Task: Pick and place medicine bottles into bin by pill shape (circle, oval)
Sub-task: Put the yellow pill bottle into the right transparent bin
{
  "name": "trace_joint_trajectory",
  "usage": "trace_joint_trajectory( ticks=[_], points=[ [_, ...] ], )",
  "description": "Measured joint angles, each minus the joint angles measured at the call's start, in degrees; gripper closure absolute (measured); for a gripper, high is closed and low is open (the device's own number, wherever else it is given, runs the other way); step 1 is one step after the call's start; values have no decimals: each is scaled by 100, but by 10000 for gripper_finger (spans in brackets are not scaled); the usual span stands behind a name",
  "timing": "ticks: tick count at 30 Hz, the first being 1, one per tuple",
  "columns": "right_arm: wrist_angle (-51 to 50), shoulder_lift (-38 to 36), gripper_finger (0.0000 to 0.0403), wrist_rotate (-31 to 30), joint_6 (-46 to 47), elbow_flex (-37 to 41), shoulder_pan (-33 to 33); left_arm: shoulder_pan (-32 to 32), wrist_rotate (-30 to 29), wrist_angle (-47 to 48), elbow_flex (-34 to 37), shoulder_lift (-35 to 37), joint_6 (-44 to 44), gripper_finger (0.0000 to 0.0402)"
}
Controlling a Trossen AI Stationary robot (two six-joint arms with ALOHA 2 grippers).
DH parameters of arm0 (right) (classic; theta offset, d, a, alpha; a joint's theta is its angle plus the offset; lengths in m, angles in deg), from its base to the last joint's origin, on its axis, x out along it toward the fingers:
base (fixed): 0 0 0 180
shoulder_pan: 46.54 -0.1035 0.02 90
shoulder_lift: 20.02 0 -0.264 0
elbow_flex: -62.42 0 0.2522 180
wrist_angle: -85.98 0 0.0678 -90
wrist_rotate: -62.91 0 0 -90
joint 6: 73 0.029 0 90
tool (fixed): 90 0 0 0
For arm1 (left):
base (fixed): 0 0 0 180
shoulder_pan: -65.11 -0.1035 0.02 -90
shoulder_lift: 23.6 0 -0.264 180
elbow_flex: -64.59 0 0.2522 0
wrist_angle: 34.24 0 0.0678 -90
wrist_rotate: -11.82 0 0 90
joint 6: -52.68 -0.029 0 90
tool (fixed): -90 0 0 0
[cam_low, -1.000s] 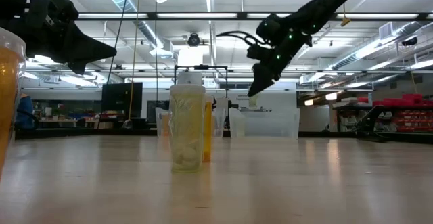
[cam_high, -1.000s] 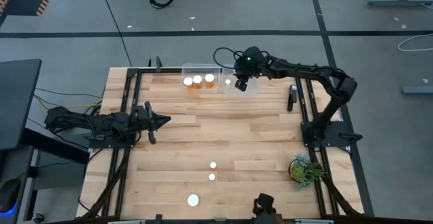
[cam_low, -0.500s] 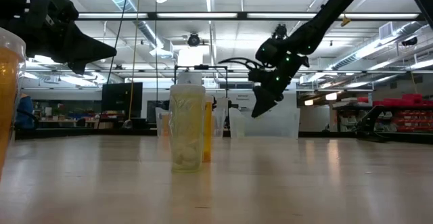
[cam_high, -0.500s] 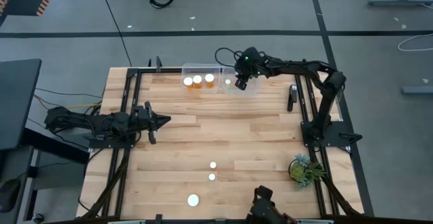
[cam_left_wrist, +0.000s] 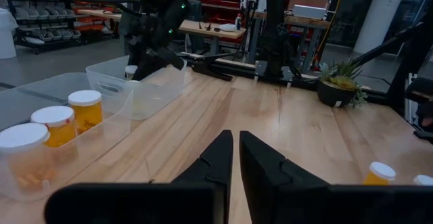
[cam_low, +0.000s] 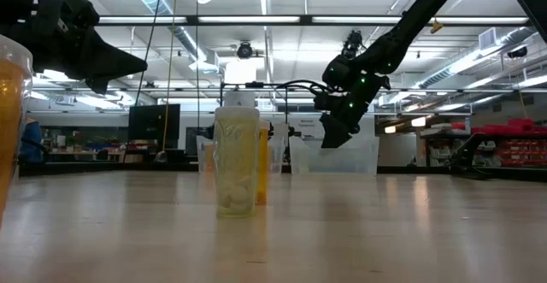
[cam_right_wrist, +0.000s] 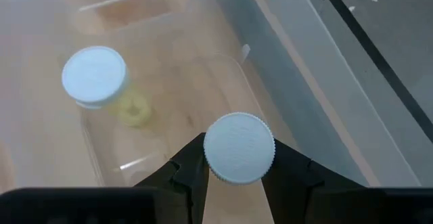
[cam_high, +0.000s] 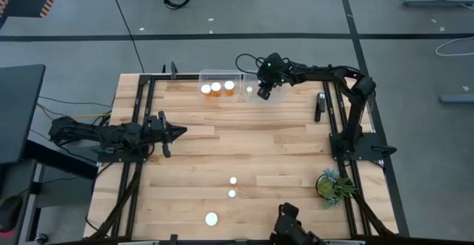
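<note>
Though unlabelled, bottle (cam_right_wrist: 239, 147) in right end effector (cam_right_wrist: 233, 173)

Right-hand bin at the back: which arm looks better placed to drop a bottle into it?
The right. Its gripper already holds a bottle over that bin, where another bottle stands. The left gripper waits at the table's left, fingers shut.

Overhead camera looks down at an angle on the whole worktop (cam_high: 252, 149). Low camera sits at surface level, facing the room. Each wrist camera peers close past its own arm; all share the clear bins (cam_high: 222, 88).
</note>
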Motion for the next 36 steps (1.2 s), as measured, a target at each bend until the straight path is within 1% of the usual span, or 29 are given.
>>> trace_joint_trajectory(
  ticks=[11, 18, 23, 30, 36],
  points=[
    [-38, 0, 271, -2, 216, 0, 0, 1, 0, 0, 0, 0, 2, 377],
    [-36, 0, 244, -4, 214, 0, 0, 2, 0, 0, 0, 0, 1, 366],
    [-37, 0, 234, -7, 214, 0, -1, 1, 0, 0, 0, 0, 1, 370],
    [-32, -2, 232, -13, 194, 0, -70, 2, 0, 0, 0, 0, 0, 378],
    [42, -2, 232, -38, 198, 0, -79, 0, 0, 0, 0, -2, 0, 368]
  ],
)
